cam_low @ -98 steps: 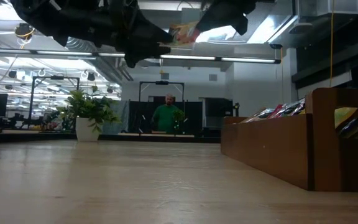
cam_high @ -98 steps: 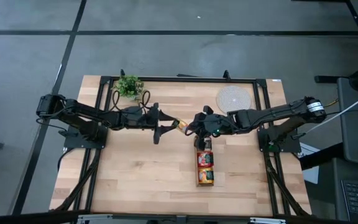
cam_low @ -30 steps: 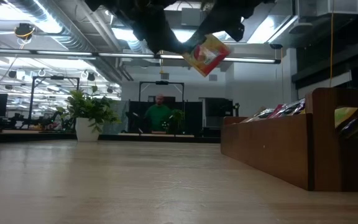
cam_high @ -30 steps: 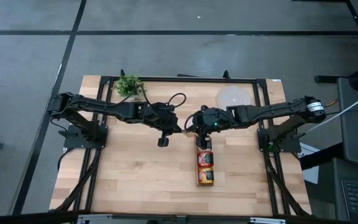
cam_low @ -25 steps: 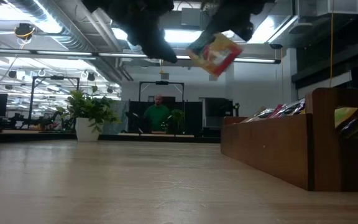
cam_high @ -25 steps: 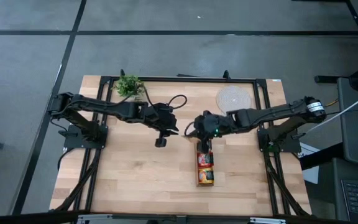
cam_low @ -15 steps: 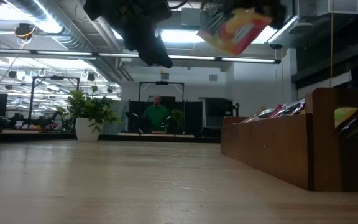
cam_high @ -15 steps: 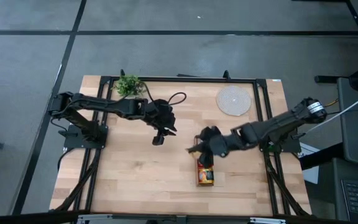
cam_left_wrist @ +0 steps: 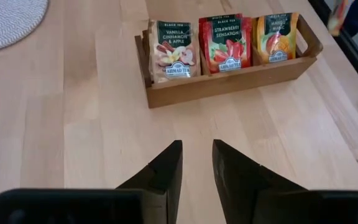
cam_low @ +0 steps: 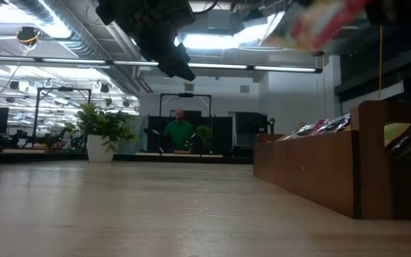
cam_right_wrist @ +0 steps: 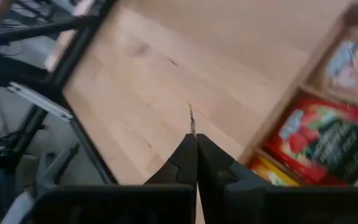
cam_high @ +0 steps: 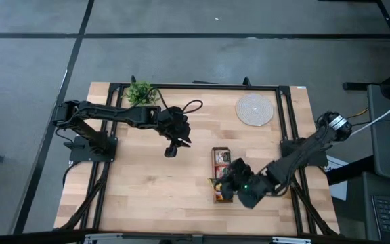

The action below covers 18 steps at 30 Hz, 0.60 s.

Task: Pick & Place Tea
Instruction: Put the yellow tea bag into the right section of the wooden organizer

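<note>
Over at the near end of the tray [cam_high: 221,154], the right gripper [cam_high: 223,186] hangs well above the wood. Its fingers [cam_right_wrist: 187,152] are pinched shut on a held sachet [cam_low: 321,21] with yellow and red on it. My guess is it's being carried high so it clears the tray wall before going down into a slot. Which compartment it's lined up with is hard to call. It looks like the nearest one, where the orange pack [cam_left_wrist: 275,38] sits.

The left gripper [cam_left_wrist: 196,144] hovers over bare bench [cam_high: 147,183], left of the tray and well apart from it. Its fingers stand a little open with nothing between them. It seems parked there just to keep out of the other arm's way.

The views really split the work here:
- The high view gives the layout, with the round mat [cam_high: 254,108] and the little plant [cam_high: 141,91] at the far side, but the held sachet is mostly hidden under the arm.
- The low view shows that sachet well up in the air, though smeared, plus a person [cam_low: 180,133] in the room behind.
- The left wrist view is the only one where the tea sachets are readable, upright in three rows: vanilla pack [cam_left_wrist: 173,50], strawberry pack [cam_left_wrist: 227,43], then orange.
- The right wrist view sees the held one only edge-on, as a thin line past the fingertips.
</note>
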Tool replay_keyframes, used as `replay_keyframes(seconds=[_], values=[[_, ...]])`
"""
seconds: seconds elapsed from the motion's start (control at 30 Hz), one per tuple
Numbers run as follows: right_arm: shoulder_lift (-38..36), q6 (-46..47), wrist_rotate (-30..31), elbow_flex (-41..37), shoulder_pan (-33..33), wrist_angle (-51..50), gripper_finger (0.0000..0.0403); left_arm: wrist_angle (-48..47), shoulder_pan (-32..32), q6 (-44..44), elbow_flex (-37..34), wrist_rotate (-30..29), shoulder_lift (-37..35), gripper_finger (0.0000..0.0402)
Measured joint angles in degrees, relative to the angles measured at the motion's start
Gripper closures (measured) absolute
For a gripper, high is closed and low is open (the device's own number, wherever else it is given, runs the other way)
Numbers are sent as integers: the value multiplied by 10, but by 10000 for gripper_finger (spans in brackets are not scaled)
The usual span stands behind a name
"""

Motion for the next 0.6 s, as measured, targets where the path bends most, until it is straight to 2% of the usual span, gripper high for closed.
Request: replay_keyframes(seconds=[0.2,0.4,0.6], values=[[51,75,37,0,23,-38,400,0,0,-4,0,0,0,319],[79,160,124,0,51,-87,401,-11,-2,-11,0,0,0,316],[102,230,141,0,72,-96,401,-27,-2,-20,0,0,0,319]])
